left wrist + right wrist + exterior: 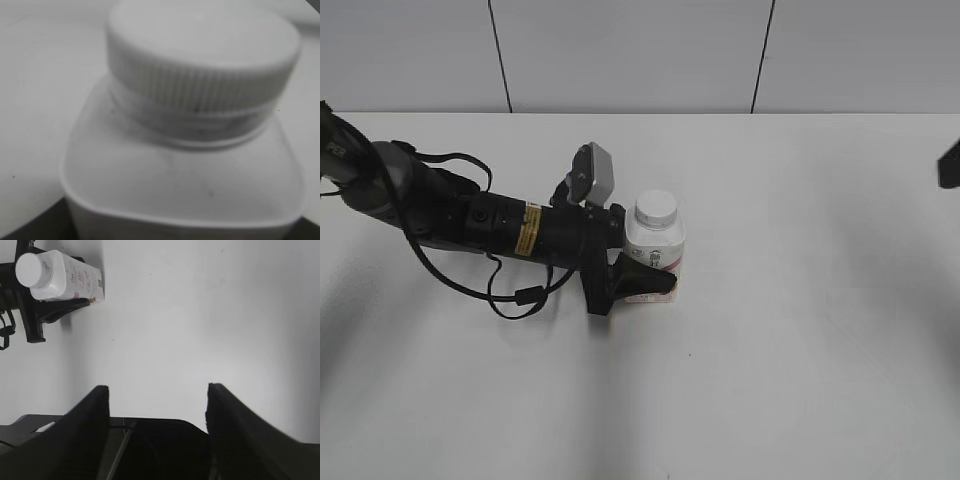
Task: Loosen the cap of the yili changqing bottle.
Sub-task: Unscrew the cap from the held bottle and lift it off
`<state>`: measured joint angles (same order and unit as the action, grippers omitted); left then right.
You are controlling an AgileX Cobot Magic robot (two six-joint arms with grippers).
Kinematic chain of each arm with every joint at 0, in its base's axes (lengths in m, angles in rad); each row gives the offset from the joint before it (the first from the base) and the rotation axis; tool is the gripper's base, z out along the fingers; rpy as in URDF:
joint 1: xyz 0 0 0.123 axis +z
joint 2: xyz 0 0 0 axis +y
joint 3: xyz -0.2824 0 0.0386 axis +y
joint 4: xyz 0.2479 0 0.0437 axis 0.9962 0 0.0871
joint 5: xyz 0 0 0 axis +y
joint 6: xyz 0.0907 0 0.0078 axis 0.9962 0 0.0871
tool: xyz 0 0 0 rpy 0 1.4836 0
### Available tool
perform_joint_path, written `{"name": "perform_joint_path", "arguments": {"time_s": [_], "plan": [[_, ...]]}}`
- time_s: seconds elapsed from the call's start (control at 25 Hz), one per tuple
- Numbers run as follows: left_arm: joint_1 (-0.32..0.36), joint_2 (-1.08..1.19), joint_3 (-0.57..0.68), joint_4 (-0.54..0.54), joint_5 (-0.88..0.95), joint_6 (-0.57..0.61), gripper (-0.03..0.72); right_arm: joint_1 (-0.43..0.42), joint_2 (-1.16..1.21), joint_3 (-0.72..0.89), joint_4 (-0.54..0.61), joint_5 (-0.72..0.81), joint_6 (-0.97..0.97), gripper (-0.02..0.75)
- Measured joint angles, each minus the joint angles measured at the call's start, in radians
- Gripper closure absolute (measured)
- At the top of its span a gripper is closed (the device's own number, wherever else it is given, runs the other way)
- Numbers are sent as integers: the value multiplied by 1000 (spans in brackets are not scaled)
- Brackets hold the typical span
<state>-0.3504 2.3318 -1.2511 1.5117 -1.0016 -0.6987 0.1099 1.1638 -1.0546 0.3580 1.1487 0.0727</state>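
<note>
Upright, the yili changqing bottle (pixel 654 250), cap (pixel 656 208) on, sits pinched in the left hand (pixel 642 272); right hand (pixel 157 405) spread.

The left arm (pixel 470 225) lies low and stretched across the table from the left edge, cables looped under it, and its wrist camera housing sticks up just behind the left gripper (pixel 638 272). That gripper's dark fingers (pixel 645 275) are closed against the lower body of the yili changqing bottle (pixel 655 250). The right gripper (pixel 157 405) hangs well apart from it, its two black fingers spread wide with nothing between them.
</note>
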Motion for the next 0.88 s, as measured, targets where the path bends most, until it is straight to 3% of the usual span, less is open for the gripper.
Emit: {"name": "perform_joint_path", "arguments": {"time_s": [0.24,0.44,0.64,0.88], "plan": [[0,0,0,0,-1,0,260,195,259,-185,-40,24,154,257],[0,0,0,1,-1,0,260,303,471,-344,-44,57,230,257],[0,0,0,1,-1,0,260,371,641,-509,-45,61,253,257],[0,0,0,1,2,0,260,393,793,-656,-48,62,258,257]]}}
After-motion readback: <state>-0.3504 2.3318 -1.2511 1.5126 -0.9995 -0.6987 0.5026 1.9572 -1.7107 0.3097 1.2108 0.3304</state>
